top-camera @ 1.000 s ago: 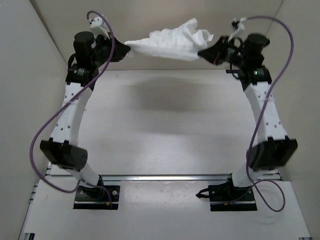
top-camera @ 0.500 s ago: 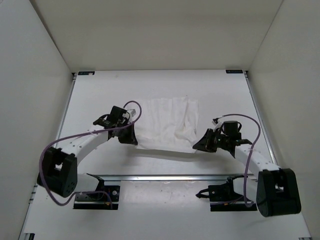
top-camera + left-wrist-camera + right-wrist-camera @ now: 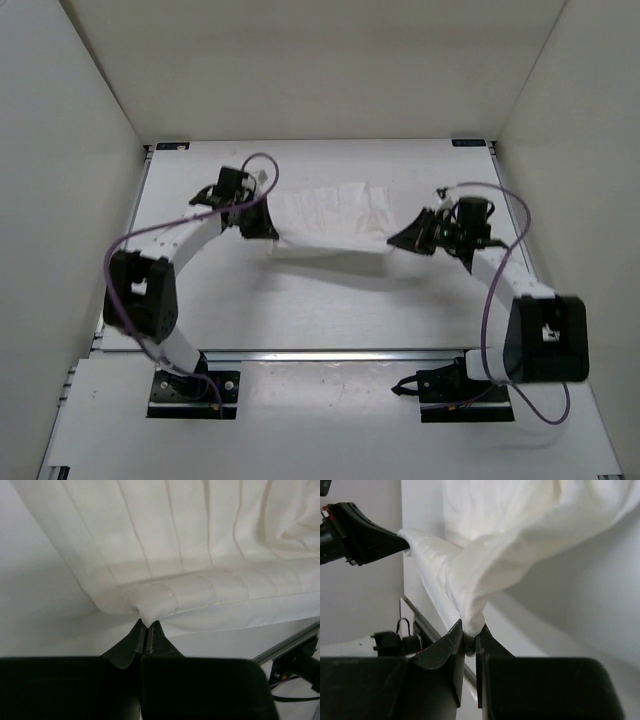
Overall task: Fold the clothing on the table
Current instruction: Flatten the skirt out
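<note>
The clothing (image 3: 335,212) is found a little toward 12 o'clock from the middle of the table (image 3: 330,300). Its far part appears to rest on the surface, while its near hem is raised and strung as a slightly sagging band between the two grippers. The left gripper (image 3: 146,630) is pinched shut on the garment's 8 o'clock corner, where a small tuck of ribbed fabric is caught between the closed jaws. The right gripper (image 3: 470,636) is likewise clamped on the 4 o'clock corner, with a thicker bunched roll of cloth gathered at its tips. The step in hand is judged to be the flinging and spreading of the garment, in which the held near hem is to be drawn toward 6 o'clock and laid flat on the table. For this to be done well, both corners ought to be moved at one height and one pace, so that the hem is not skewed. Enough tension should be held between the arms for the sag to be taken out, but not so much that the thin fabric is pulled from either pinch. The bunching at the right corner is a likely source of a crooked edge, so that side should be lowered flat before any release. The jaws are best parted only once the hem is set down and aligned.
</note>
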Tool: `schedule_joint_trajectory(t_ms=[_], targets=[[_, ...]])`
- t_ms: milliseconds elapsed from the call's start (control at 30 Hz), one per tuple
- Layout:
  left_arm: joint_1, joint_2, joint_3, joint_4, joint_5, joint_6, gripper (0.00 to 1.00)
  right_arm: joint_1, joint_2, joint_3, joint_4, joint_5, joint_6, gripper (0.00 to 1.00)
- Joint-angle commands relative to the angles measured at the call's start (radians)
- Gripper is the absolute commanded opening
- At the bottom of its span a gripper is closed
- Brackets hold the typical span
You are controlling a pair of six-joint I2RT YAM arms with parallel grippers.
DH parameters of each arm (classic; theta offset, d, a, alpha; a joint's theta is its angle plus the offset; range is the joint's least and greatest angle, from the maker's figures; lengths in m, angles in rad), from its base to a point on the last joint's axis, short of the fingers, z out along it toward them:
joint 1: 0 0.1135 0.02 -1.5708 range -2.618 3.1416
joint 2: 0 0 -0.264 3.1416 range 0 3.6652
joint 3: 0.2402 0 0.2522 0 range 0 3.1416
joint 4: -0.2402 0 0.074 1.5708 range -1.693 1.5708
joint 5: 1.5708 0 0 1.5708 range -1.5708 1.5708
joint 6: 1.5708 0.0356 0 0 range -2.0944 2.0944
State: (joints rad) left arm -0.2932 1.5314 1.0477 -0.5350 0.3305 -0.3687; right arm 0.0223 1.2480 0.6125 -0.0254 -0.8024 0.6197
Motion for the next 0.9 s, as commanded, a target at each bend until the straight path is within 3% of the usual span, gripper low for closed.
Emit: schedule_joint_trajectory(t_ms=[0, 33, 67, 100, 167, 200, 267, 367, 567, 733, 867], targets=[[0.080, 0.163, 0.338, 0.014, -0.087, 0.077, 0.00, -0.059, 0.167, 0.371, 0.064, -0.015, -0.064, 0.00], [0.091, 0.230, 0.512, -0.034, -0.094, 0.083, 0.00, -0.065, 0.226, 0.445, 0.033, -0.012, -0.081, 0.00], [0.094, 0.260, 0.702, -0.052, -0.102, 0.099, 0.00, -0.073, 0.255, 0.613, -0.032, 0.005, -0.107, 0.00], [0.098, 0.310, 0.792, -0.097, -0.117, 0.103, 0.00, -0.074, 0.310, 0.785, -0.069, 0.028, -0.148, 0.00], [0.108, 0.372, 1.149, -0.143, -0.160, 0.108, 0.00, -0.076, 0.375, 1.023, -0.186, 0.058, -0.198, 0.00], [0.103, 0.372, 1.249, -0.141, -0.168, 0.087, 0.00, -0.071, 0.399, 1.149, -0.221, 0.063, -0.219, 0.00], [0.120, 0.301, 1.249, -0.067, -0.176, 0.048, 0.00, -0.062, 0.386, 1.230, -0.243, 0.086, -0.241, 0.00], [0.103, 0.146, 1.024, 0.039, -0.197, 0.051, 0.00, -0.065, 0.250, 1.046, -0.184, 0.147, -0.276, 0.00], [0.069, -0.100, 0.446, 0.075, -0.195, 0.077, 0.00, -0.142, -0.031, 0.358, -0.106, 0.109, -0.235, 0.00], [-0.053, -0.328, -0.034, 0.027, -0.245, 0.018, 0.00, -0.050, -0.237, 0.020, -0.200, 0.167, -0.195, 0.00], [-0.138, -0.517, -0.190, -0.101, -0.211, -0.068, 0.00, 0.054, -0.427, -0.152, -0.203, 0.150, -0.095, 0.00]])
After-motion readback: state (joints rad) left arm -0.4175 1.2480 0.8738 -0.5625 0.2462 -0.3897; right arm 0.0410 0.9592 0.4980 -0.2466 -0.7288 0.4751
